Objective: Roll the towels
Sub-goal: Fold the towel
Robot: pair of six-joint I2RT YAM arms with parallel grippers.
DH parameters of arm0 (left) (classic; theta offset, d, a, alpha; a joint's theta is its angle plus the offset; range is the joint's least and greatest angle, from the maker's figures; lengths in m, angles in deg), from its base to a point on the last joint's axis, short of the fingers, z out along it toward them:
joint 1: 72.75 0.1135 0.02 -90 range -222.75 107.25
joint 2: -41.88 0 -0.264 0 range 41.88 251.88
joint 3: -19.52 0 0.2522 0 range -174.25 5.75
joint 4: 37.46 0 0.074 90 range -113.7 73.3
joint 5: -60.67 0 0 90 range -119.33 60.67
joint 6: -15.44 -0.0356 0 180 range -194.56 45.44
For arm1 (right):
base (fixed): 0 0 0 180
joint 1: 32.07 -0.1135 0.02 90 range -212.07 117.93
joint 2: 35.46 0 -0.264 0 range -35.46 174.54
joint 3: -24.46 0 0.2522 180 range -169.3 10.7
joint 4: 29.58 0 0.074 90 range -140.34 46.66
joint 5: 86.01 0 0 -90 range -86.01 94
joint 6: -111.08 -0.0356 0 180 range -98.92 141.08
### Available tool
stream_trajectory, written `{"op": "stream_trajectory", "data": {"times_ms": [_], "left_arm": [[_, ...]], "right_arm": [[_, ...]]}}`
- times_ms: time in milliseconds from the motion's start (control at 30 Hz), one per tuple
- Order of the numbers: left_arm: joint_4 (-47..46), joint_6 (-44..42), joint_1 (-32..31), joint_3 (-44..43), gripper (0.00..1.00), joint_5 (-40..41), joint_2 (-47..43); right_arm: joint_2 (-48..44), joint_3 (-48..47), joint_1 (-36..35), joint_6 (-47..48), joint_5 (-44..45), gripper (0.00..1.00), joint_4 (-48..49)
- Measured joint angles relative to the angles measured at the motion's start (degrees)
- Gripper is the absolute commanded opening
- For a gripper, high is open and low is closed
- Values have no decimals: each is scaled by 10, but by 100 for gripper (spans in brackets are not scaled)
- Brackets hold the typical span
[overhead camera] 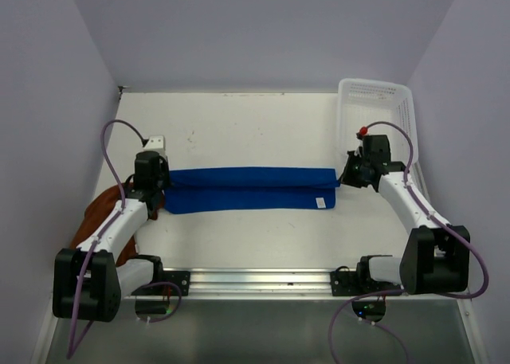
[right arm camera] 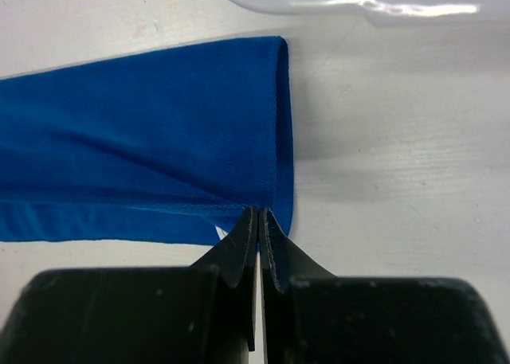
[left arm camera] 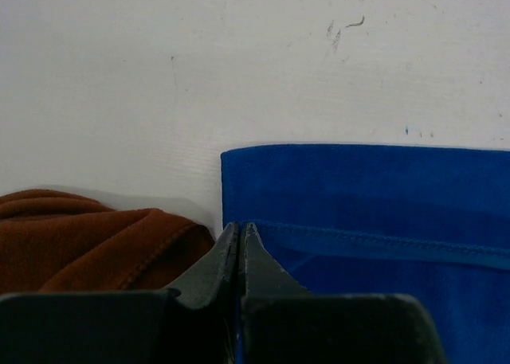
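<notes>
Pressed shut, left gripper and right gripper pinch opposite ends of blue towel mid-frame; best keep tension even, edges aligned.

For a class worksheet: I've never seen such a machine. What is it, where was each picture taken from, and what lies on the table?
Two robot arms stand at a white table. The wide picture looks down from above; the close-ups come from cameras on each wrist. A folded blue towel lies between the arms. The left gripper and right gripper are shut, each seemingly pinching one end. A crumpled brown towel lies left, a white basket far right.
</notes>
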Motion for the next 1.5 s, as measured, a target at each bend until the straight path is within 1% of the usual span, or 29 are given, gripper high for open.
{"op": "stream_trajectory", "data": {"times_ms": [233, 400, 500, 533, 600, 733, 800, 1100, 1500], "left_arm": [[11, 0, -7, 2, 0, -2, -11], [12, -3, -35, 2, 0, 5, -12], [13, -5, -54, 2, 0, 16, -12], [14, -5, -60, 2, 0, 19, -13], [18, -7, -70, 2, 0, 27, -14], [23, -9, -80, 2, 0, 42, -20], [23, -10, -82, 2, 0, 46, -24], [24, -17, -89, 2, 0, 55, -28], [24, -21, -106, 2, 0, 59, -38]], "right_arm": [[-1, 37, 1, -7, 1, 0, 6], [-1, 63, 2, -11, -1, 5, 22], [-1, 81, 2, -14, -3, 11, 30], [-1, 85, 2, -15, -3, 18, 31], [-1, 95, 2, -17, -5, 25, 36], [-1, 111, 2, -18, -9, 36, 43], [-2, 116, 2, -19, -14, 37, 43], [-43, 118, 2, -30, -27, 37, 43], [-45, 94, 2, -41, -34, 41, 43]]}}
